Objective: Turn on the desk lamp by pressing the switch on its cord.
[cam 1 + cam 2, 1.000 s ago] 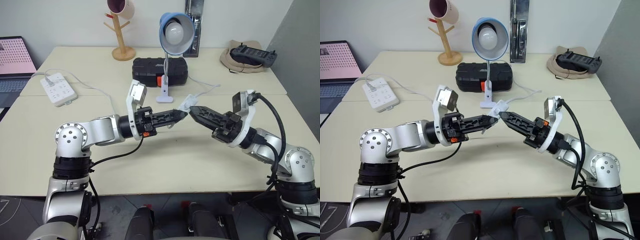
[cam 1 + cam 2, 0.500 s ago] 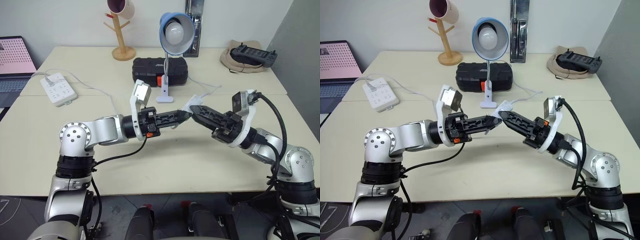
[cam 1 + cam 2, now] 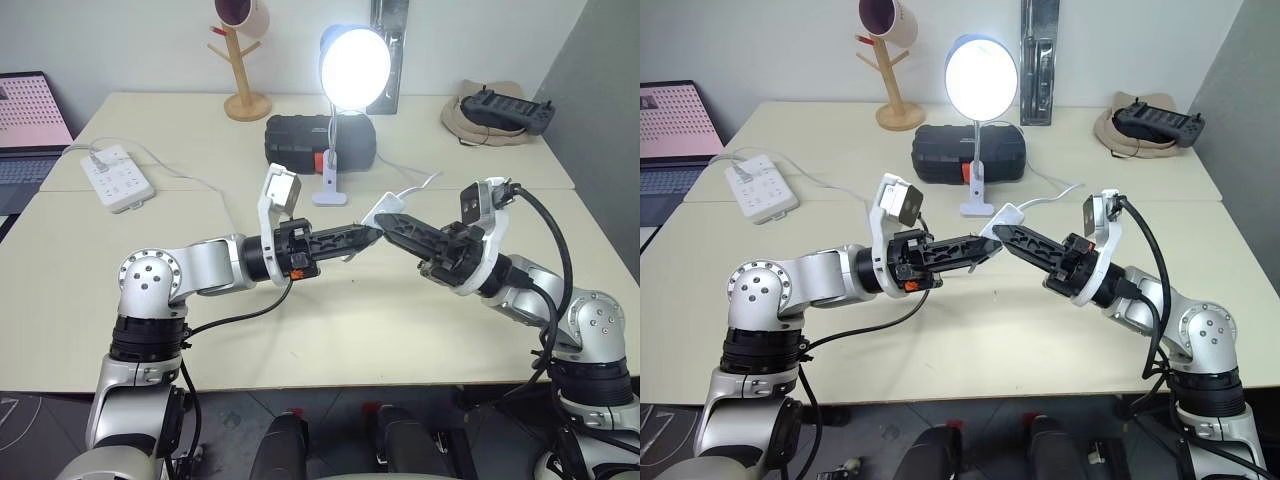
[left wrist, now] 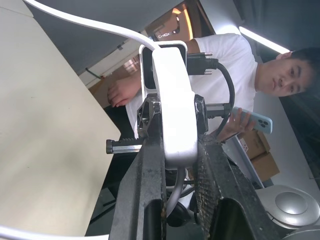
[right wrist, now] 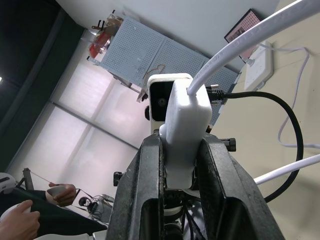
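Both grippers had their jaws pinched on the switch from opposite ends; the left gripper reached in from the left, the right gripper from the right, and their tips met above the middle of the front table, the switch lifted clear of it; the cord ran from there toward the back; the desk lamp stood lit near the far edge, its white base just in front of a black case; a power strip lay by the left edge.
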